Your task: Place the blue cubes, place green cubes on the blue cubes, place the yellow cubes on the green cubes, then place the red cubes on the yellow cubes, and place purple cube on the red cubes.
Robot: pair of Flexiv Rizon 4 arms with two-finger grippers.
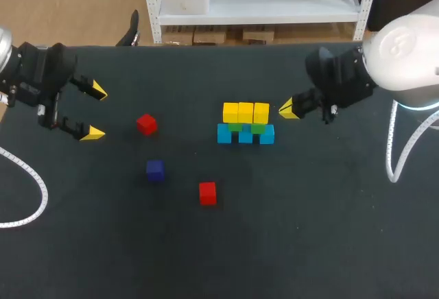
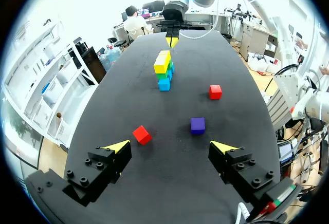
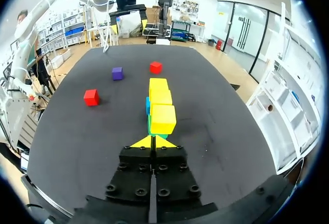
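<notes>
A stack stands mid-table: three blue cubes (image 1: 245, 135) at the base, green cubes (image 1: 247, 127) on them, three yellow cubes (image 1: 245, 112) on top. My right gripper (image 1: 289, 110) is shut and empty, just right of the yellow row; in its own view its tips (image 3: 152, 142) meet right before the nearest yellow cube (image 3: 163, 118). Two red cubes (image 1: 146, 124) (image 1: 207, 193) and a purple cube (image 1: 155, 170) lie loose on the mat. My left gripper (image 1: 92, 112) hangs open at the far left, with a red cube (image 2: 142, 134) and the purple cube (image 2: 197, 125) ahead of it.
The black mat (image 1: 309, 230) covers the whole table. A white cable (image 1: 27, 182) loops over the left edge and another cable (image 1: 394, 148) hangs at the right.
</notes>
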